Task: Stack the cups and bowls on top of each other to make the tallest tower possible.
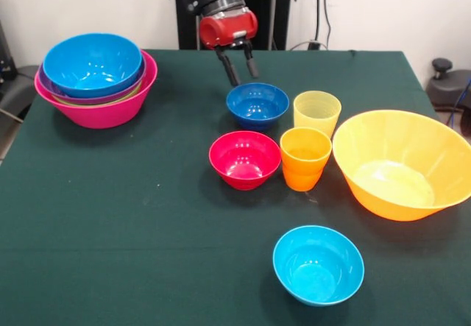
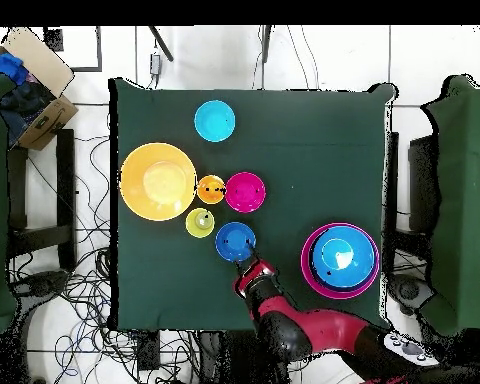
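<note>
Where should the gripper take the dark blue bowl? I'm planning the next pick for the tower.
Probably by the rim of the dark blue bowl, from above, one finger inside and one outside. It sits upright and open-mouthed, its far edge faces the open gripper, and the yellow cup crowds one side.

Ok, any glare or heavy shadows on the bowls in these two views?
Front view: white highlights on the insides of the red bowl, cyan bowl and large orange bowl, with soft shadows on the cloth beside them. Overhead view: a bright patch inside the sky blue bowl; shadows barely show.
</note>
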`<state>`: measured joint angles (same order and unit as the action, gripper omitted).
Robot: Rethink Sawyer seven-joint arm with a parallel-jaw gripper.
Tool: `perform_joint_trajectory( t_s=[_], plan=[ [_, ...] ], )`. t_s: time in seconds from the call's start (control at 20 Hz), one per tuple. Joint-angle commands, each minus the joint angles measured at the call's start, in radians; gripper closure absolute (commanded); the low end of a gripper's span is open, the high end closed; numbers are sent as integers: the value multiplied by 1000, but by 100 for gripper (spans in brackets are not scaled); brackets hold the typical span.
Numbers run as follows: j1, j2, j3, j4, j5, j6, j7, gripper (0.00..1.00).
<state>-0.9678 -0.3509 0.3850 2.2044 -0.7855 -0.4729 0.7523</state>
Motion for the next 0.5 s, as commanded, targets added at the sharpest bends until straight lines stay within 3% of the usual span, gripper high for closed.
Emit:
perform_joint_trajectory(
  t_s=[0.05, 0.2, 0.4, 0.5],
  plan=[
    [167, 118, -105, -160, -20, -13, 167, 0],
    [318, 174, -230, -234, 100, -86, 155, 0],
    [448, 251, -336, -310, 202, -172, 140, 0],
    [476, 284, -362, -345, 224, -197, 140, 0]
  ],
)
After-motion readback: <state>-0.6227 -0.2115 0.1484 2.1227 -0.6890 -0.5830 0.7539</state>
